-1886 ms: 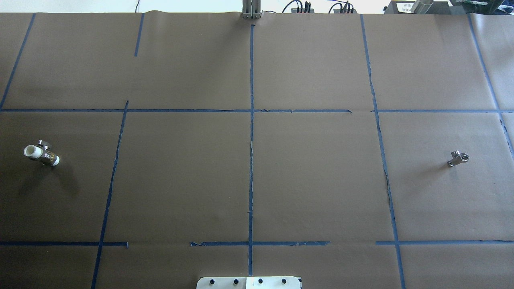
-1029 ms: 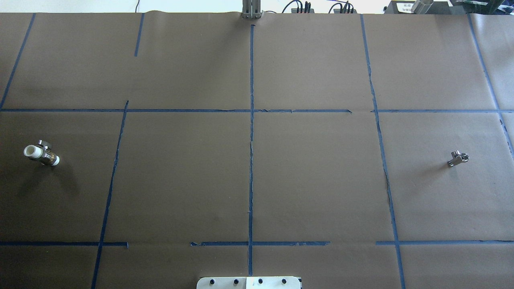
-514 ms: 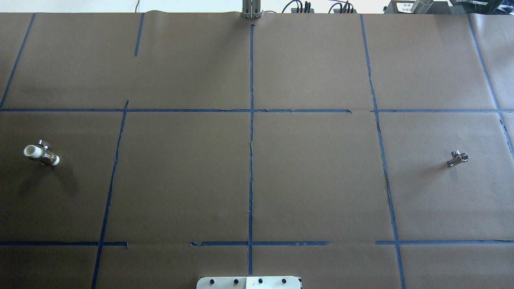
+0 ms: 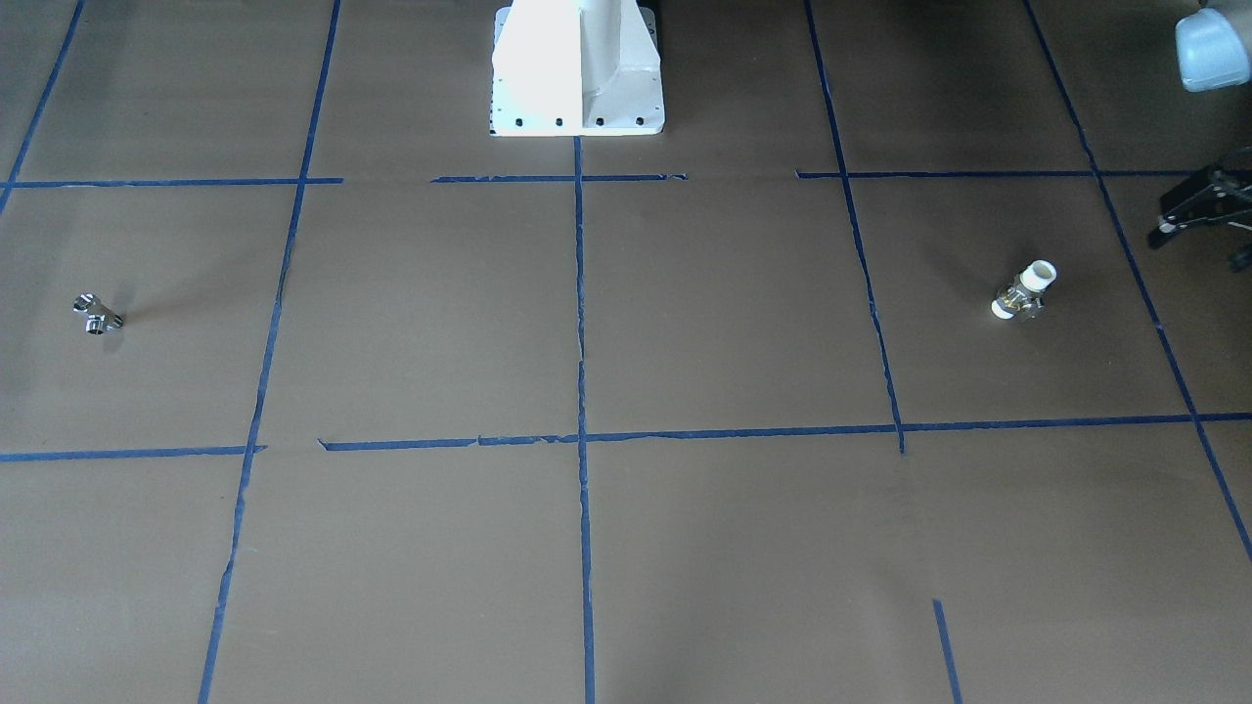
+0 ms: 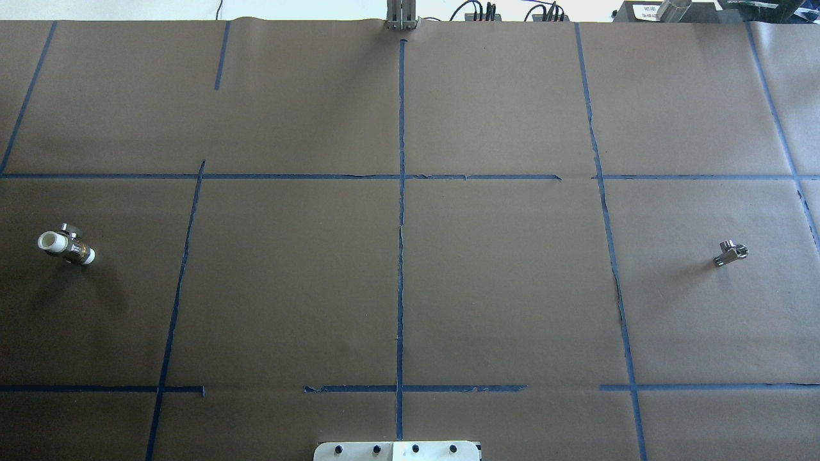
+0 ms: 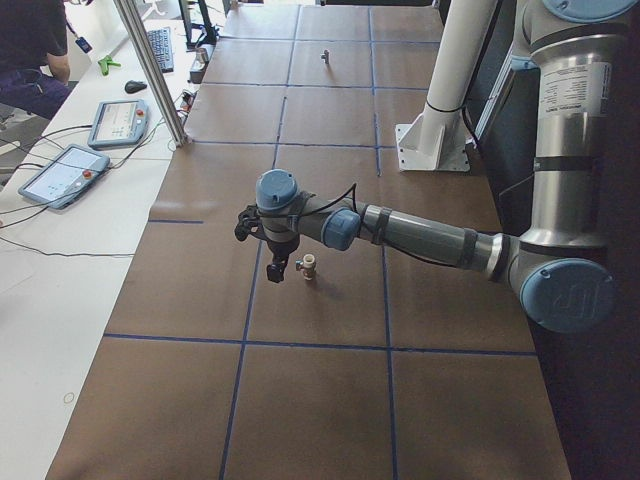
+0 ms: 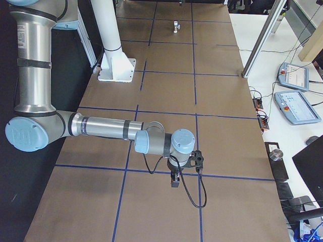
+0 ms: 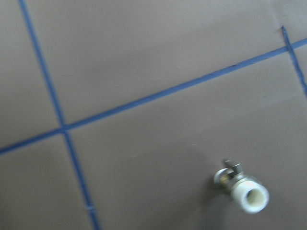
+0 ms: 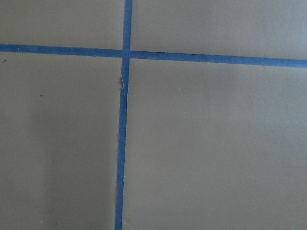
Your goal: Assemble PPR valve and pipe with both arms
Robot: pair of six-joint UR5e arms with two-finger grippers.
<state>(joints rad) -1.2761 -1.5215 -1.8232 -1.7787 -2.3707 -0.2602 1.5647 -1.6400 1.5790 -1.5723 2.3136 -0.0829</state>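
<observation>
Near the PPR valve [image 6: 309,267] hangs the left tool [image 6: 279,272], open and empty.

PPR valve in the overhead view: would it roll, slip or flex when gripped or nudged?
The PPR valve has round white tube ends, so it could roll if nudged, though its side tab may check that. Its silver-coloured metal middle probably makes it rigid and fairly heavy for its size. The smooth plastic and metal might slip in a light pinch grip.
</observation>
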